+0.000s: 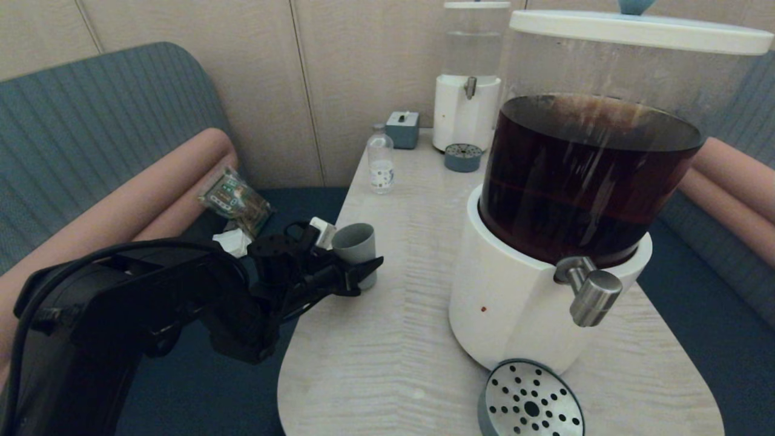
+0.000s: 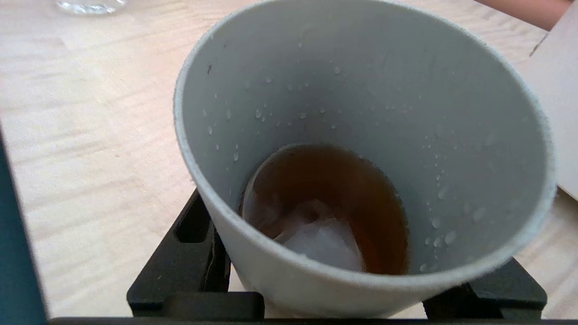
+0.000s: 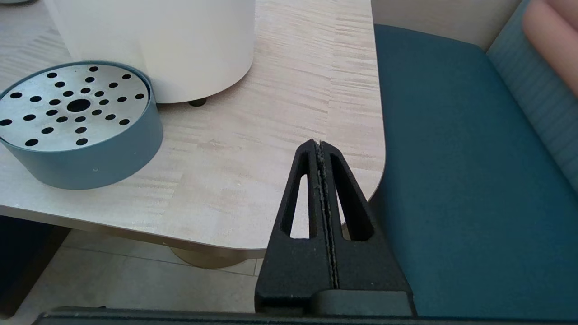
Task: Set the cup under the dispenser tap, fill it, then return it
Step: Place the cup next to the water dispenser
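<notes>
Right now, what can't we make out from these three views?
- Cup base: head view, left end effector covers it, so table contact is unclear.
- Cup outer wall: left wrist view, cut off by the frame edge.
- Tap outlet: head view, faces down, hidden.
- Bottle label: head view, too small.
- Right end effector: outside the head view.

Place: I seem to be in a lounge or café-style seating booth.
Seating: teal upholstered benches [image 1: 91, 121] with pink bolsters flank me.
Table: pale wood-grain top [image 1: 393, 339].
Drinks: a large dispenser [image 1: 575, 200] of dark liquid, a smaller dispenser [image 1: 469, 79] behind.
Walls: beige panels [image 1: 363, 60].
</notes>
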`<state>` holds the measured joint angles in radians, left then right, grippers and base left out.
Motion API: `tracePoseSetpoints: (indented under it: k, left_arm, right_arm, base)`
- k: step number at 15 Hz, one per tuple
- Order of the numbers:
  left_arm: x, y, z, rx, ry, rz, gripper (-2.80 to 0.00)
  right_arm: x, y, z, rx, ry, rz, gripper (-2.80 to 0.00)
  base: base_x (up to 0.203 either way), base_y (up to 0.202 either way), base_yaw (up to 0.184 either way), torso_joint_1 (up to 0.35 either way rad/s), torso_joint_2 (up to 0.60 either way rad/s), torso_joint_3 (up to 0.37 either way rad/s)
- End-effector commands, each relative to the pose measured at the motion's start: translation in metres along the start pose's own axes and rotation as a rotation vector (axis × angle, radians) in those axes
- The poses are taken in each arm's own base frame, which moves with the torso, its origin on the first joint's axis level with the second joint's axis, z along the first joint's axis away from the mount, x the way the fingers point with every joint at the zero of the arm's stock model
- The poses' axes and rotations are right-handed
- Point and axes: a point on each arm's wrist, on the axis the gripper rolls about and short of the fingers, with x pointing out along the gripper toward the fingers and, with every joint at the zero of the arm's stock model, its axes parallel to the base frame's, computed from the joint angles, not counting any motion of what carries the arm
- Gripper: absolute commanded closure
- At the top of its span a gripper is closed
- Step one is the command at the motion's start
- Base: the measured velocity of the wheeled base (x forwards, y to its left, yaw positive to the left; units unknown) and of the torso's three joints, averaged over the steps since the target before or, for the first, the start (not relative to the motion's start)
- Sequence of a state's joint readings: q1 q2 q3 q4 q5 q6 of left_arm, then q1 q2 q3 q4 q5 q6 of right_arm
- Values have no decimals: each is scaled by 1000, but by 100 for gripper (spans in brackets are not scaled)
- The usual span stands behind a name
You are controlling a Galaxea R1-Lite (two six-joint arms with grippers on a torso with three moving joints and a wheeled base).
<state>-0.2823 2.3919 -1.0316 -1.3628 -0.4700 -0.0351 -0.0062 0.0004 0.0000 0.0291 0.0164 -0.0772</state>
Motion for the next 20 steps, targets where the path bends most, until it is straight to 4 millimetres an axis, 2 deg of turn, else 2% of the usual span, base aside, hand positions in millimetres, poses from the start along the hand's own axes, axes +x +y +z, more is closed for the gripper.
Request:
tracePoseSetpoints:
  k: [1, 6, 7, 16, 20]
  left_arm:
    - [0, -1, -1, 0, -3, -4, 0]
    - [1, -1, -6, -3, 5, -5, 0]
    - [1, -1, -7, -3, 8, -5, -280]
    - [-5, -6, -8, -13, 27, -11, -280]
    - [-27, -17, 9, -15, 36, -10, -280]
  right_arm:
    - [0, 0, 0, -1, -4, 0, 0]
    - [0, 0, 0, -1, -4, 1, 0]
    - [0, 0, 0, -1, -4, 0, 0]
    - [0, 0, 0, -1, -4, 0, 0]
    - [0, 0, 0, -1, -4, 0, 0]
  base:
    - [0, 0, 0, 0, 0, 0]
    - [0, 0, 0, 0, 0, 0]
    - [0, 0, 0, 0, 0, 0]
    - [0, 0, 0, 0, 0, 0]
    - [0, 0, 0, 0, 0, 0]
